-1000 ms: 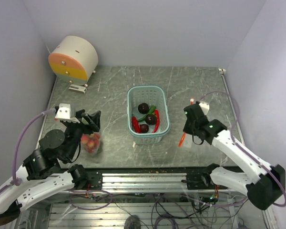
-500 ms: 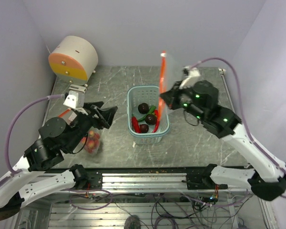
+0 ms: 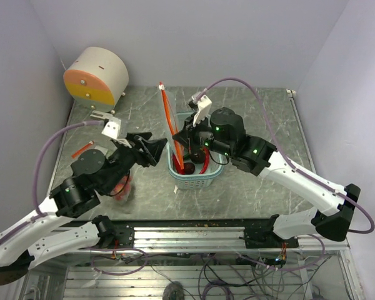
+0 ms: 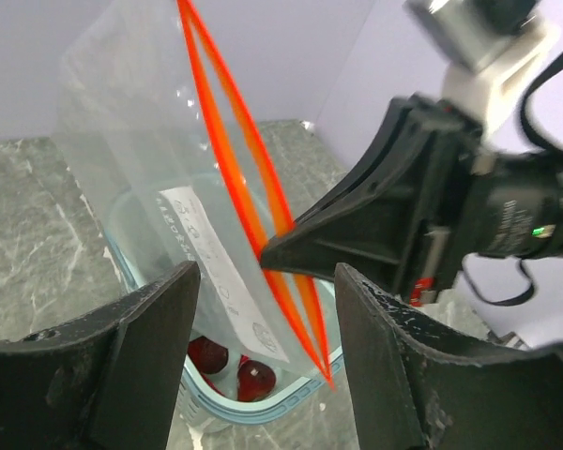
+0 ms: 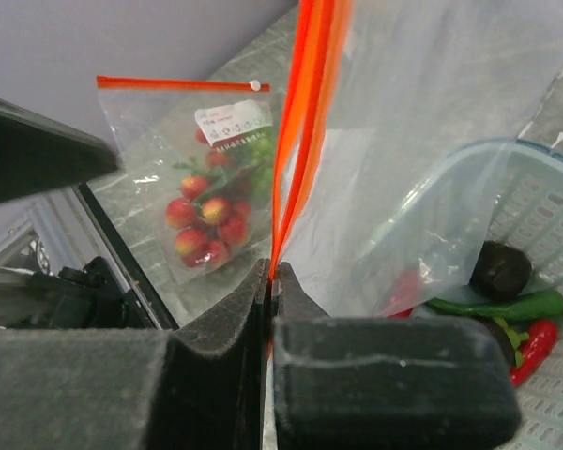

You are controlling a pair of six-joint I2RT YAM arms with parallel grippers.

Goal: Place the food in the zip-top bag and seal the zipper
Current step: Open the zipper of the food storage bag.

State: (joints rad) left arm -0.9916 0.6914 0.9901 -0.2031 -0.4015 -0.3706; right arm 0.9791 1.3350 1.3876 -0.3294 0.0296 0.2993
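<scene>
My two arms mount on a metal rail [image 3: 194, 237] at the near edge of the surface [image 3: 262, 112], a grey slab marbled with pale veins. Plain pale lilac walls [image 3: 237, 37] enclose it on three sides.

Near left, partly under my left arm, a second bag [image 5: 216, 187] lies flat on the surface. Its orange strip is closed and it is packed with small red and green fruit. Its white label [image 5: 230, 120] carries red print too small to read.

My left pincer [image 4: 263, 375] stands wide and holds nothing. In its wrist view the lower end of the zipper [image 4: 235, 141] sits between the fingers; contact cannot be told.

At centre, a light-blue mesh basket [image 3: 189, 181] rests on the surface. The food [image 5: 500, 270] inside it comprises red chillies, a green one and dark round pieces.

My right pincer [image 5: 267, 281] is clamped tight on the zipper, a little above its lower end. It holds the zip-top bag [image 5: 432, 141] on edge over the basket's left side, with the orange strip running nearly vertical. A printed sticker [image 4: 206, 253] on the clear film shows fine text that is not legible.

At the far left corner, a cream drum [image 3: 95, 76] with an orange face stands close to the walls
</scene>
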